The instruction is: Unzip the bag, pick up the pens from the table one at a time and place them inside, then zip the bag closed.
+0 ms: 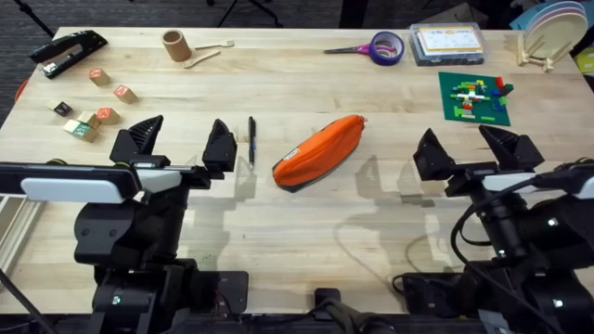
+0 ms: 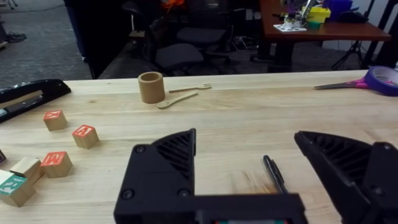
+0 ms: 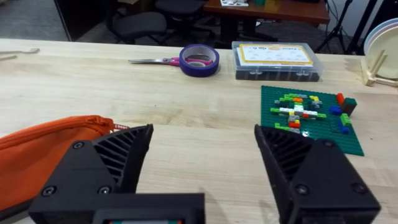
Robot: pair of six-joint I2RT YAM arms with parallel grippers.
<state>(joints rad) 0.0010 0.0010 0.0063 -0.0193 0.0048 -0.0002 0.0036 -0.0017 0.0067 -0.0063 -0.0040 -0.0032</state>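
The orange bag [image 1: 317,151] lies diagonally near the middle of the table [image 1: 297,83], its zip closed; its end also shows in the right wrist view as the bag [image 3: 43,155]. A black pen [image 1: 251,140] lies to its left, and the same pen [image 2: 273,174] sits between my left fingers' line of sight. My left gripper [image 1: 178,141] hovers open just left of the pen, nothing in it. My right gripper [image 1: 469,147] hovers open to the right of the bag, empty.
Wooden blocks [image 1: 93,116] and a black stapler [image 1: 67,51] sit at the left. A wooden cup [image 1: 175,44] with a small fork and spoon stands at the back. Scissors and purple tape [image 1: 386,46], a clear box [image 1: 447,43], a green brick plate [image 1: 475,96] and a plate rack [image 1: 548,37] lie back right.
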